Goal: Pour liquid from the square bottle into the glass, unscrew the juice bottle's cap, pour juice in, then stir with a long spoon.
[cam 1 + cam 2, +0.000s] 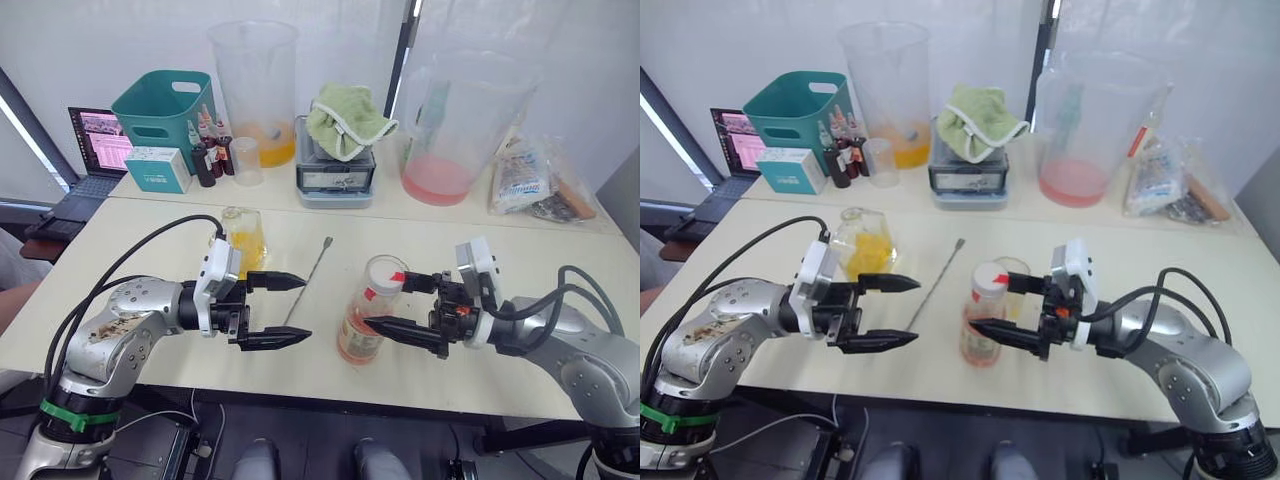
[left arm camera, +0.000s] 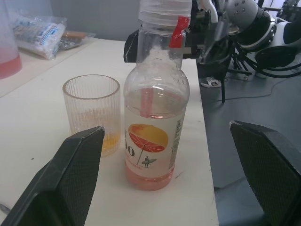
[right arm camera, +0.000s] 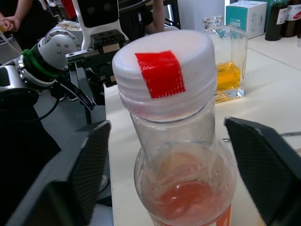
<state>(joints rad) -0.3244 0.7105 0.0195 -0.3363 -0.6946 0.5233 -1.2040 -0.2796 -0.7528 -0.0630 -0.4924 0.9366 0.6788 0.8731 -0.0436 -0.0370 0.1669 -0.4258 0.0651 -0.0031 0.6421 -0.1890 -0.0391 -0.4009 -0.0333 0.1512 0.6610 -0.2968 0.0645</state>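
The juice bottle (image 1: 360, 330) stands upright near the table's front edge, with pinkish drink to above its label and its white cap (image 3: 164, 70) with a red mark screwed on. My right gripper (image 1: 387, 301) is open, its fingers on either side of the bottle's upper part and not touching it. Just behind the bottle, the glass (image 2: 91, 113) holds a little yellow-orange liquid. To the bottle's left, my left gripper (image 1: 308, 308) is open and empty, pointing at it. The square bottle (image 1: 245, 240) stands behind my left gripper. The long spoon (image 1: 310, 270) lies flat between the grippers.
On the back table stand two huge clear pitchers (image 1: 255, 90) (image 1: 450, 120), a teal basket (image 1: 165, 110), small dark bottles (image 1: 205, 160), a scale with a green cloth (image 1: 340, 150), a white box (image 1: 158, 170) and bags (image 1: 530, 175). A laptop (image 1: 95, 150) sits far left.
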